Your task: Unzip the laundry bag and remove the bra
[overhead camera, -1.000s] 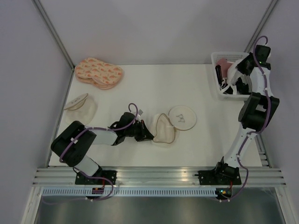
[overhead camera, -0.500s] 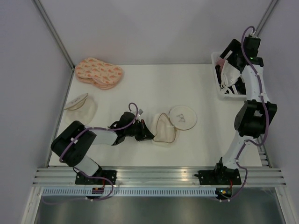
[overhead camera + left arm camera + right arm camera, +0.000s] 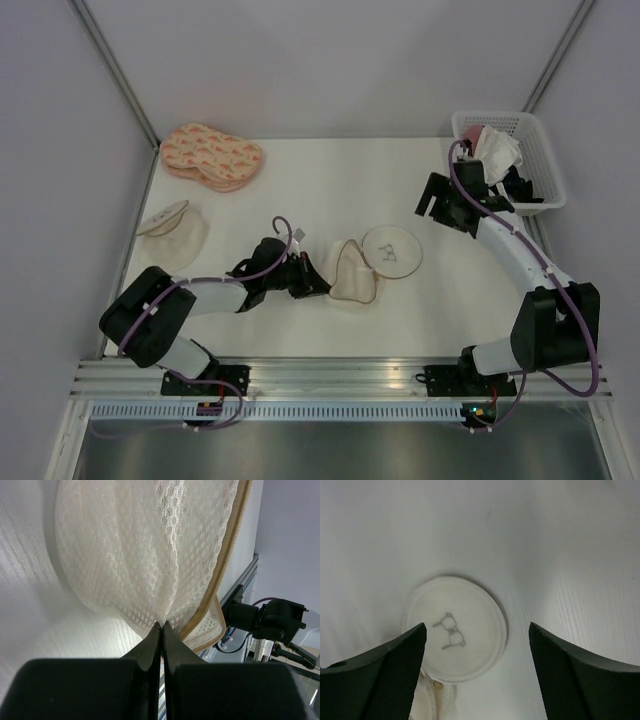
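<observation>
**Condition of the work.** The laundry bag lies unzipped near the middle of the table. Its marked half lies flat at 2 o'clock from the mesh half, and the two touch at the hinge. No garment shows in either half. A soft white garment, judged to be the bra, lies in the basket at the table's 2 o'clock corner. On that reading, removal is done.

**Pincers.**
- The left pincer is pressed together on a pinch of mesh at the bag's 9 o'clock side, close to the tan zip rim.
- The right pincer stands wide apart with nothing in it. It hangs above the marked half, between bag and basket.

**Step in hand (judgement).** The right pincer is moving in to the bag's marked half.

**Recommendations.**
- Part the left fingers fully before any lift. Mesh snags easily, and a partial release would drag the bag.
- Draw the left pincer back low towards 9 o'clock, away from the zip rim.
- Lower the right pincer, so that its fingers reach the marked half.
- Check both halves for a trapped strap. The mesh half's interior is not fully visible.

**Other items.** The peach padded pair at 10 o'clock and the plain pouch at 9 o'clock lie well apart from the bag.
</observation>
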Robot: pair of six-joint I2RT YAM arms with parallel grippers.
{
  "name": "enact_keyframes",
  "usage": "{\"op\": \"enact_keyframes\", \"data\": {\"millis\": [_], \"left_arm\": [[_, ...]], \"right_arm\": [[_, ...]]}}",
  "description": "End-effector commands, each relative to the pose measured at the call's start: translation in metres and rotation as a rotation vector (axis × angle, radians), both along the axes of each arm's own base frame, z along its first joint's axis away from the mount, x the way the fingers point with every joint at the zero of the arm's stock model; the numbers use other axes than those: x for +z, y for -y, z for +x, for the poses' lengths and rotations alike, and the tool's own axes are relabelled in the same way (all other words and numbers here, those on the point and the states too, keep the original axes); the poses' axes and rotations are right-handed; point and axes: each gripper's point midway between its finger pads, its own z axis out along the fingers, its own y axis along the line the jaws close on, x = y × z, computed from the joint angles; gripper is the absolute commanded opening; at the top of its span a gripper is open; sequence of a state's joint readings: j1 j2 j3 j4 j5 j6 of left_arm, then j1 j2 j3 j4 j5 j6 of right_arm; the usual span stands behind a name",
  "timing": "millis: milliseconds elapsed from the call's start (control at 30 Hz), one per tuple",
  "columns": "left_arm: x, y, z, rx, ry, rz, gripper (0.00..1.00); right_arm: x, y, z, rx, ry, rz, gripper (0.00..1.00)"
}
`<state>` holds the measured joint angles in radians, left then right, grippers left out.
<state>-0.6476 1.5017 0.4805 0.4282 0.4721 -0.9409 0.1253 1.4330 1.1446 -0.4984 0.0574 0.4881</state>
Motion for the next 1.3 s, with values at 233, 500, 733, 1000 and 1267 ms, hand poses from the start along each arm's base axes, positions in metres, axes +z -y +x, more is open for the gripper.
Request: {"op": "enact_keyframes", "data": {"millis": [233, 500, 733, 1000, 1267], "left_arm": [[0.024, 0.001, 0.012, 0.032, 0.086, -0.02, 0.02], [0.024, 0.0, 0.013, 0.039, 0.087, -0.017, 0.02], [0.027, 0.001, 0.014, 0.039, 0.09, -0.026, 0.02], [0.027, 0.001, 0.012, 0.033, 0.09, -0.029, 0.02], [0.031, 0.003, 0.014, 0.028, 0.102, -0.032, 0.02]], "right_arm": [[-0.09, -0.036, -0.066, 0.08, -0.149, 0.006, 0.74], [-0.117, -0.028, -0.078, 0.035, -0.211, -0.055, 0.68], [-0.144, -0.028, -0.081, 0.016, -0.257, -0.061, 0.64], [-0.152, -0.032, -0.074, 0.01, -0.251, -0.048, 0.23], [-0.121, -0.028, -0.072, 0.01, -0.179, -0.056, 0.01]]}}
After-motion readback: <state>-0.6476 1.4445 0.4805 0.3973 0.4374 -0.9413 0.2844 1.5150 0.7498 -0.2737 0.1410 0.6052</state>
